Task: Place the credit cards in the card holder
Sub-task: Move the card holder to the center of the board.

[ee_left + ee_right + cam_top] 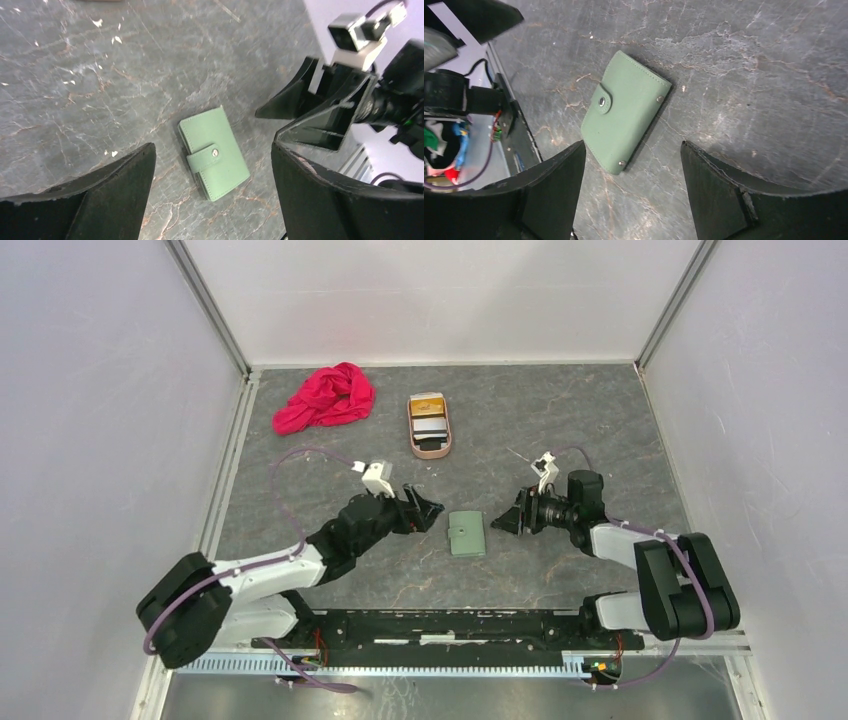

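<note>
The wallet lies snapped shut on the table between the left gripper and the right gripper. Both are spread wide and empty, probably flanking it to open it. The cards sit in the tray farther back.

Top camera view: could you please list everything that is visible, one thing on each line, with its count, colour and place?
card holder: one, sage green, closed with its snap tab, flat on the table between the two arms' jaws
credit cards: several, exact count unclear, orange, grey and white, stacked in the tray
tray: one, pinkish-tan, oval, far middle of the table
cloth: one, red, crumpled, far left of the table
table: one, dark grey, marbled
left arm: one, black and white, jaws open, left of the card holder
right arm: one, black and white, jaws open, right of the card holder
</note>
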